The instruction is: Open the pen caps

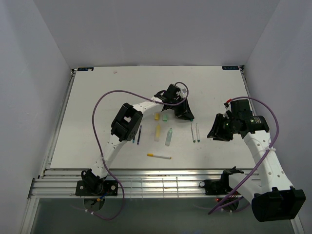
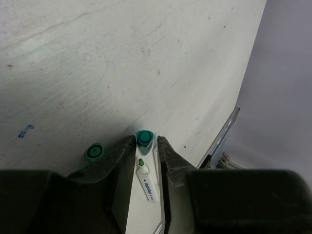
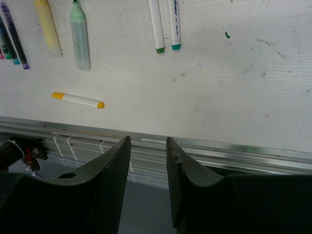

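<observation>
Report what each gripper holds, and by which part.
Left gripper has a green pen cap between its fingertips. Right gripper holds nothing, fingers apart.

White perforated arm links [image 1: 263, 152], black joints [image 1: 126, 122], purple cables [image 1: 95, 113], matte-black end effector fingers [image 3: 114, 170].

White table [image 1: 97, 83], pale grey walls [image 1: 156, 29] — evenly lit

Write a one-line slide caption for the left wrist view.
Left gripper has a green cap between its fingertips, an uncapped white pen on the table with its green nib toward it; a second green cap lies nearby.
</observation>
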You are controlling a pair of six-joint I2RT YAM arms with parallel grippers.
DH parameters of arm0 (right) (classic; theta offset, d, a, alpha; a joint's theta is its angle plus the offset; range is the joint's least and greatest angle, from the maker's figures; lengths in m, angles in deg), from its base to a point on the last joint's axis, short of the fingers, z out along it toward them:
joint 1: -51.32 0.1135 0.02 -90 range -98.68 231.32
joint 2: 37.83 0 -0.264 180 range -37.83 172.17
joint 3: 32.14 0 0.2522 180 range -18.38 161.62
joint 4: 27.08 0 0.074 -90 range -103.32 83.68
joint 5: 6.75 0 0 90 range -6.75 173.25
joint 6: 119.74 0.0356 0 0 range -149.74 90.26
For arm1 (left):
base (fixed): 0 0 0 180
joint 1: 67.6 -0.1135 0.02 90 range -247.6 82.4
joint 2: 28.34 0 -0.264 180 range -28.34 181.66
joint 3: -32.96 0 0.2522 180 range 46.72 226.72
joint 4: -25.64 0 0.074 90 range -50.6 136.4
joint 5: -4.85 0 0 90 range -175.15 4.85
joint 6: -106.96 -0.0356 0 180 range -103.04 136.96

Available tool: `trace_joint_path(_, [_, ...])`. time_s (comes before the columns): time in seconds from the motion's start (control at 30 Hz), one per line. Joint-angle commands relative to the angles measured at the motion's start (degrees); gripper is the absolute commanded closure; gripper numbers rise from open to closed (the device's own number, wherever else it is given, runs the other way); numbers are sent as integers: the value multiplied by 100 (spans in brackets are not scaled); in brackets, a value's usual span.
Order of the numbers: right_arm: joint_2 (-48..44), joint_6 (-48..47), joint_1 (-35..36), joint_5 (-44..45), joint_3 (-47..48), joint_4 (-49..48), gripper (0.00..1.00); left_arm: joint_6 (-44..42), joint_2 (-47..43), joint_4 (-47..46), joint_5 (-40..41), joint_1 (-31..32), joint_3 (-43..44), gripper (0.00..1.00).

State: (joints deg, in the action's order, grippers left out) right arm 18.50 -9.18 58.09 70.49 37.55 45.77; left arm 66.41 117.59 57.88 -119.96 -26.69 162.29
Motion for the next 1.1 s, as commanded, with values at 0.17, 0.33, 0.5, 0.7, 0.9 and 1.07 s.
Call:
trace_joint_path(0.17, [-70, -34, 0, 19, -81, -20, 59, -76, -319, 33, 150, -30, -438, 59])
trace_joint_path(0.33, [-61, -34, 0, -8, -169, -82, 59, -94, -337, -11, 53, -30, -421, 58])
trace_joint_path(0.5, [-26, -34, 0, -26, -222, -135, 59, -111, -416, -72, -79, -39, -325, 58])
trace_joint_path(0.7, [79, -165, 0, 97, -117, -187, 59, -76, -767, -143, -333, -30, 158, 58])
trace_joint_path(0.9, [351, -447, 0, 379, 155, -222, 58, 214, -1661, -222, -501, -39, 370, 57])
trace_joint_path(1.07, [720, -912, 9, -402, 33, -635, 57, 4, -2927, -187, -387, -56, -323, 57])
